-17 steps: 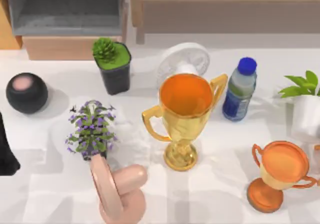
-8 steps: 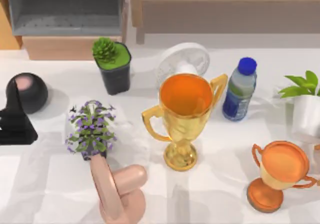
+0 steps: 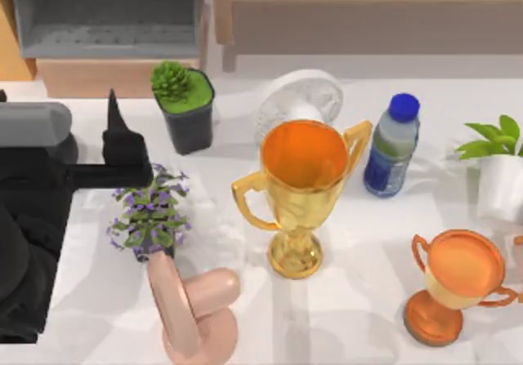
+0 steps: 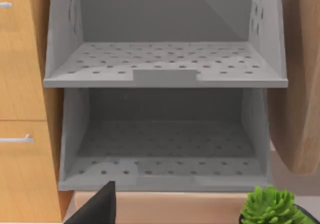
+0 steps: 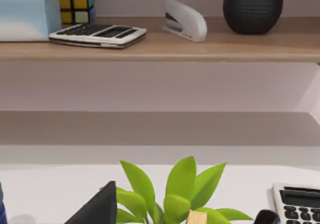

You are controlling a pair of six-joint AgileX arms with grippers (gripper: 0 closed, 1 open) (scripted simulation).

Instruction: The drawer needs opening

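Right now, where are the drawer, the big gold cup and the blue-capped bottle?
Drawer (image 3: 114, 77): top view, on its tan wooden front.
Gold cup (image 3: 303, 154): top view, inside its orange bowl.
Bottle (image 3: 391, 158): top view, on its blue body below the cap.

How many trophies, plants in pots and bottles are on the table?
Trophies: 2, the big gold trophy and the small orange trophy
Potted plants: 3, the succulent, the purple flower plant and the leafy plant
Bottles: 1, the blue bottle
Total: 6
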